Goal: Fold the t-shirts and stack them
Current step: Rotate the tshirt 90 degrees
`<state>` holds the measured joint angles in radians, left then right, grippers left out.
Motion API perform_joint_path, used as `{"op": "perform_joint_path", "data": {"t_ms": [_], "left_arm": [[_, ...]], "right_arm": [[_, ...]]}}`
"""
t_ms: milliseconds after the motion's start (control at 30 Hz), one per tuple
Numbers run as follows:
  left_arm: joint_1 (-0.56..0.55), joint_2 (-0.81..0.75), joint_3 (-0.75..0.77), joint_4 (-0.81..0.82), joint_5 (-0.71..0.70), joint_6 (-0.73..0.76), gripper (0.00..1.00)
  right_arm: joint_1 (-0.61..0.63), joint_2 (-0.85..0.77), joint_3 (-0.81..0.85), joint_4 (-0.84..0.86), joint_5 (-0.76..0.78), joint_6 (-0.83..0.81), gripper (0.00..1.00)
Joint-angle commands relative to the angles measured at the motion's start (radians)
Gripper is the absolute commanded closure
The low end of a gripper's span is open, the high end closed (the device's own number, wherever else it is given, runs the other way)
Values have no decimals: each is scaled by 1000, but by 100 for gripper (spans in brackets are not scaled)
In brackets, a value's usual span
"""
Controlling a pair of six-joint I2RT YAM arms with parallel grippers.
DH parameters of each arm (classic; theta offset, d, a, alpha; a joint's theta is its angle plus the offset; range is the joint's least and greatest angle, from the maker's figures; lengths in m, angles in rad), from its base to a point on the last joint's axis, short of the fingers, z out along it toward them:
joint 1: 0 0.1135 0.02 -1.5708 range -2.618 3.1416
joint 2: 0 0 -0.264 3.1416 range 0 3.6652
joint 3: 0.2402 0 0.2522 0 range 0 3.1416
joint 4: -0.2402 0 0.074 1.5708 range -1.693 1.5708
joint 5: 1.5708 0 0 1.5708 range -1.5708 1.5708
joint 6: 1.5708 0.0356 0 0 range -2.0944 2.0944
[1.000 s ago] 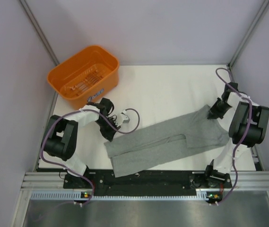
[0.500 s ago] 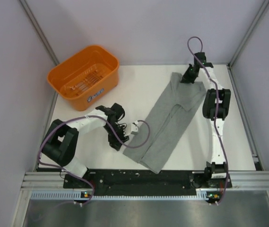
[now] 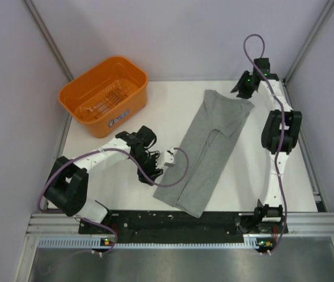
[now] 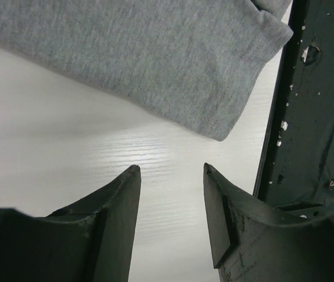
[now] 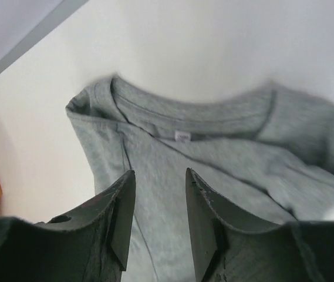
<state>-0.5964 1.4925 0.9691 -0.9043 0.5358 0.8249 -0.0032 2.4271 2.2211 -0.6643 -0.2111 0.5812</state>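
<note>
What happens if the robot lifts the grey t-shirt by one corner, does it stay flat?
It would probably flop and droop: the grey t-shirt is soft knit, already folded over itself with wrinkles near the collar. It looks light, so a push would likely bunch it up rather than slide it whole.

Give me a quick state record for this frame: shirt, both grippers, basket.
t-shirt: grey, folded lengthwise into a long strip, lying diagonally on the table, collar at the far end
left gripper: open, empty, just short of the shirt's near-end corner, not touching it
right gripper: open, empty, over the collar
basket: orange, far left corner, no shirt inside
stack: none yet
</note>
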Motion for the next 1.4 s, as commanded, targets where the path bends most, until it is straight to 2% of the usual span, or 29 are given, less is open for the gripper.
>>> {"op": "perform_joint_path", "data": {"t_ms": [0, 67, 200, 233, 300, 433, 500, 567, 633, 667, 833, 867, 967, 1000, 1067, 1167, 1367], "left_arm": [[-5, -18, -16, 115, -8, -13, 48], [-3, -6, -29, 165, -63, -46, 48], [-3, 5, -38, 180, -102, -53, 49], [-5, 0, -41, 179, -99, -52, 49], [-5, -15, -56, 177, -88, -50, 49], [-3, -52, -81, 168, -51, -38, 49], [-5, -66, -87, 144, -30, -20, 49], [-3, -89, -95, 107, 2, 2, 48], [-3, -113, -104, 85, 38, 31, 48], [-5, -124, -105, 78, 58, 42, 47], [-34, -118, -79, 81, 72, 52, 42], [-55, -114, -75, 87, 67, 51, 42], [-126, -87, -60, 99, 41, 49, 41], [-156, -80, -58, 107, 29, 46, 41], [-184, -64, -58, 122, 1, 46, 41], [-198, -63, -63, 159, -16, 49, 41], [-233, -57, -61, 205, 62, 103, 40]], "right_arm": [[-38, -282, -171, 57, 13, -122, 58], [-60, -319, -286, 57, 58, -126, 53], [-107, -312, -403, 54, 79, -109, 45], [-116, -300, -414, 49, 72, -107, 32], [-118, -275, -420, 45, 65, -116, 32], [-118, -211, -413, 40, -2, -104, 40], [-118, -175, -410, 40, -25, -89, 49], [-118, -133, -393, 42, -50, -78, 75], [-116, -85, -348, 48, -95, -61, 93], [-112, -54, -318, 52, -126, -49, 100], [-67, 102, -27, 52, -212, 52, 100], [-58, 124, 27, 52, -215, 60, 96], [-44, 156, 135, 58, -214, 88, 60], [-46, 142, 124, 58, -205, 80, 44], [-53, 83, 65, 58, -183, 36, 22], [-93, -66, -79, 65, -146, -55, 1], [-147, -490, -472, 230, -111, -245, 1]]}}
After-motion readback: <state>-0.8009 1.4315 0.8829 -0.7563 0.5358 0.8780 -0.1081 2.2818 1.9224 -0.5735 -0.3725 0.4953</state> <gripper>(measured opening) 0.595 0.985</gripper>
